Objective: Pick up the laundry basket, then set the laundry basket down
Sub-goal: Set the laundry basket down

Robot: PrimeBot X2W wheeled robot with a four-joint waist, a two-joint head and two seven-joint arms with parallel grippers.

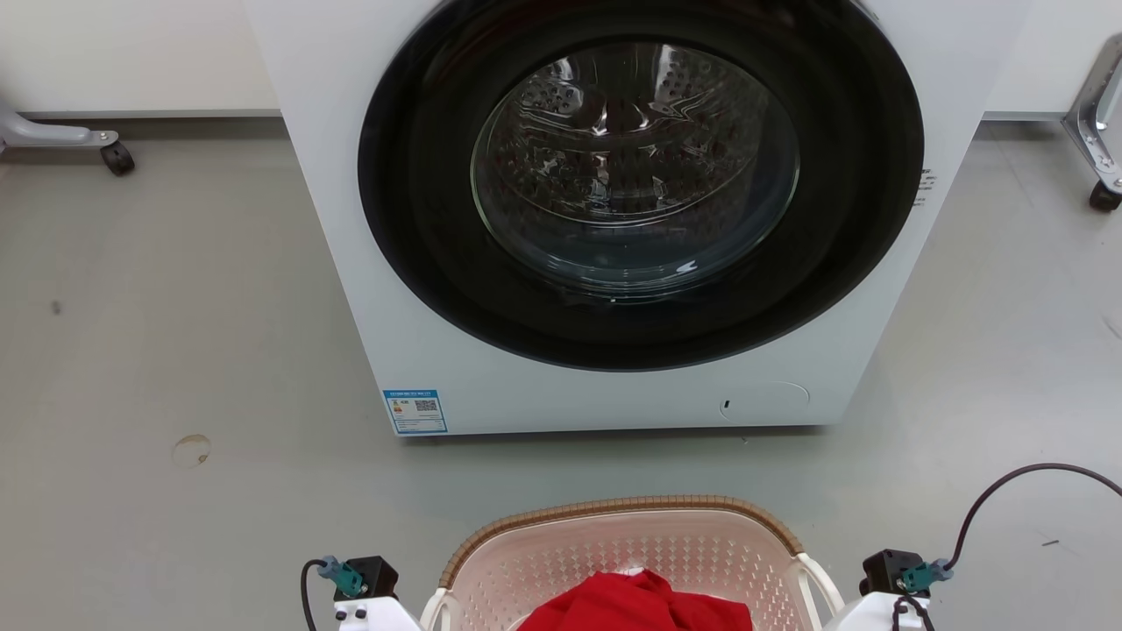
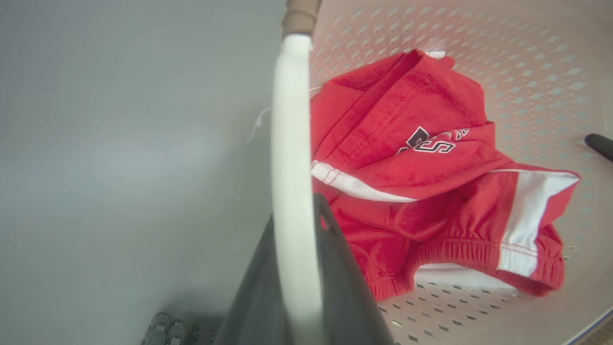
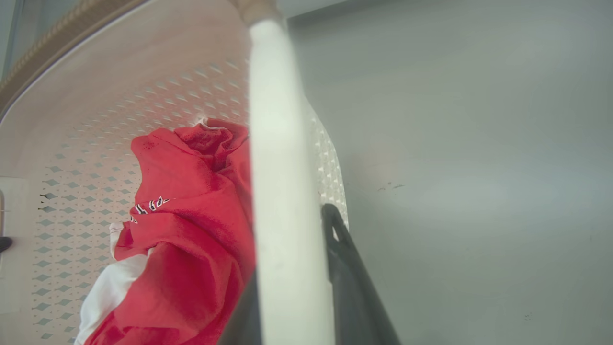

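Both grippers clamped on the laundry basket's handles, basket right in front of me.

From the head camera I see the laundry basket low and centred between my two wrists, on the near side of the washing machine and apart from it, with a red garment inside. My left gripper has its dark fingers closed to the width of the white left handle, one either side and pressed against it. My right gripper pinches the white right handle the same way. So the basket hangs between the two grippers; I cannot tell whether its base is off the grey floor.
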